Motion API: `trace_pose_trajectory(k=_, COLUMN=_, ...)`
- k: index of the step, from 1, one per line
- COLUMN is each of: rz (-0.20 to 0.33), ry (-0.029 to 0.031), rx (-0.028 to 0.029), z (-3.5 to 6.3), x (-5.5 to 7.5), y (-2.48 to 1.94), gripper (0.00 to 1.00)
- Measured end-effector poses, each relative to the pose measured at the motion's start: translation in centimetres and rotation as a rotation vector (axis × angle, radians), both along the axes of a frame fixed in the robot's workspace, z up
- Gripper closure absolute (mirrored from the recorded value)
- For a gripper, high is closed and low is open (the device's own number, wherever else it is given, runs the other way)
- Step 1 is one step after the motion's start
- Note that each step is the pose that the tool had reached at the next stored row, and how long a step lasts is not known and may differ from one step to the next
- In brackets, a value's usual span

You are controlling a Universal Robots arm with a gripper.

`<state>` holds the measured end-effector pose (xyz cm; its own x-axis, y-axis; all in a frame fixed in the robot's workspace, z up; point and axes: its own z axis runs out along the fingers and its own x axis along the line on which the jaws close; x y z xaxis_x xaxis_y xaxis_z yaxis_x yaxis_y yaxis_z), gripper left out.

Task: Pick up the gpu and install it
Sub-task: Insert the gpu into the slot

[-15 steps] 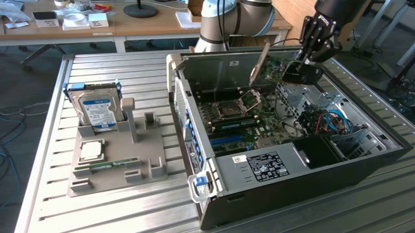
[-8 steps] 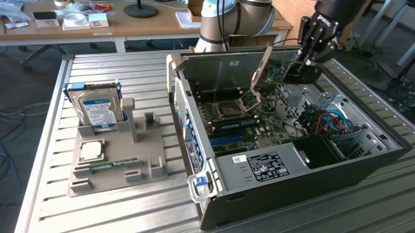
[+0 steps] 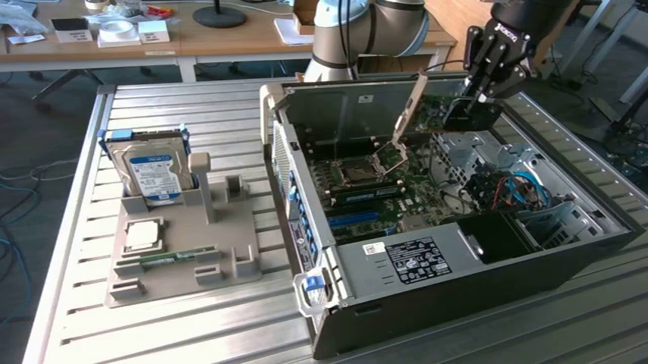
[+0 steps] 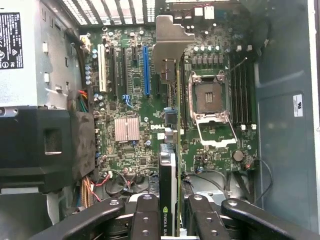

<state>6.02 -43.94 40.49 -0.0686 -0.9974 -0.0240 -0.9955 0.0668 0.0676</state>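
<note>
The claw (image 3: 473, 114) is clamped on the gpu (image 4: 168, 170), holding it on edge over the open computer case (image 3: 456, 303) so its lower edge faces the circuit board (image 4: 125, 157) slots beneath the claw.

Bright, even light; soft shadows.
Ribbed silver metal table (image 3: 202, 114) shines pale; thin dark gpu card (image 4: 167, 200) hangs shadowed over open black computer case (image 3: 456, 303).

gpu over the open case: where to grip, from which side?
Top long edge, away from the metal bracket, clamping the two flat faces, coming from above. The gpu hangs edge-on over the motherboard, so that likely keeps its bottom edge free. The gripper holds it this way.
</note>
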Motion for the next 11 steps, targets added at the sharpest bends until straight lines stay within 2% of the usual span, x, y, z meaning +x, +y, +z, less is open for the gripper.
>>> trace_pose_trajectory(k=4, rz=0.010, ry=-0.0253, rx=-0.0001, z=-0.12, x=-0.08, y=0.02, gripper=0.73)
trace_pose_trajectory(k=7, rz=0.019, ry=-0.0422, rx=-0.0001, z=-0.19, x=-0.14, y=0.03, gripper=0.73)
trace_pose_trajectory(k=9, rz=0.025, ry=-0.0517, rx=-0.0001, z=-0.24, x=-0.19, y=0.03, gripper=0.73)
trace_pose_trajectory(k=11, rz=0.028, ry=-0.0570, rx=-0.0004, z=-0.25, x=-0.30, y=0.05, gripper=0.73)
